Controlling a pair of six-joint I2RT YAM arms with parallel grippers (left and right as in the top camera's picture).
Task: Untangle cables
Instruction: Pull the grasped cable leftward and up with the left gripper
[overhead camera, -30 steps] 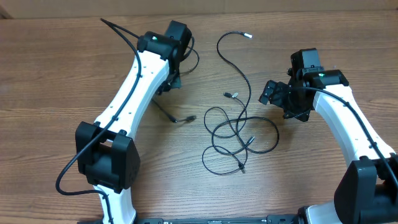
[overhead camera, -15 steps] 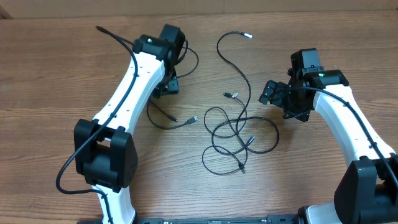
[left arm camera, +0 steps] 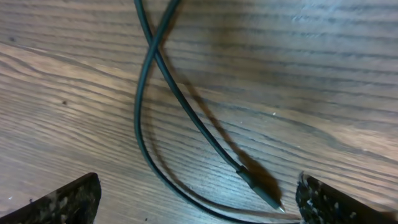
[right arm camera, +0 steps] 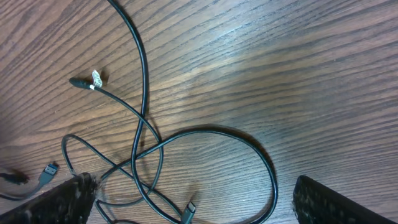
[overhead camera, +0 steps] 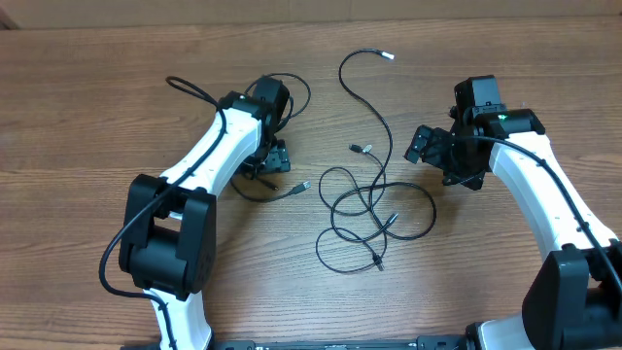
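Observation:
Several thin black cables lie in a tangled knot of loops [overhead camera: 374, 209] at the table's middle. One long strand [overhead camera: 362, 89] runs up to a plug at the back. A separate cable [overhead camera: 282, 192] lies under my left gripper [overhead camera: 274, 158], ending in a plug [overhead camera: 303, 185]. The left wrist view shows this cable crossing itself [left arm camera: 152, 50], its plug [left arm camera: 261, 190] on the wood between wide-open fingers [left arm camera: 65, 202]. That left gripper [left arm camera: 199, 186] holds nothing. My right gripper [overhead camera: 434, 158] hovers open just right of the knot, over a loop [right arm camera: 249, 146] and a plug [right arm camera: 189, 210].
The arms' own thicker black cables trail over the left arm [overhead camera: 185, 89] and beside its base [overhead camera: 112, 277]. A plug with a white tag [right arm camera: 93, 79] and a flat plug [right arm camera: 48, 171] lie left of the right gripper [right arm camera: 193, 186]. Bare wooden table [overhead camera: 78, 117] surrounds everything.
My left gripper has opened and let go of the separate cable, which now lies on the table. The left arm moved down toward the table. The right arm has not moved.

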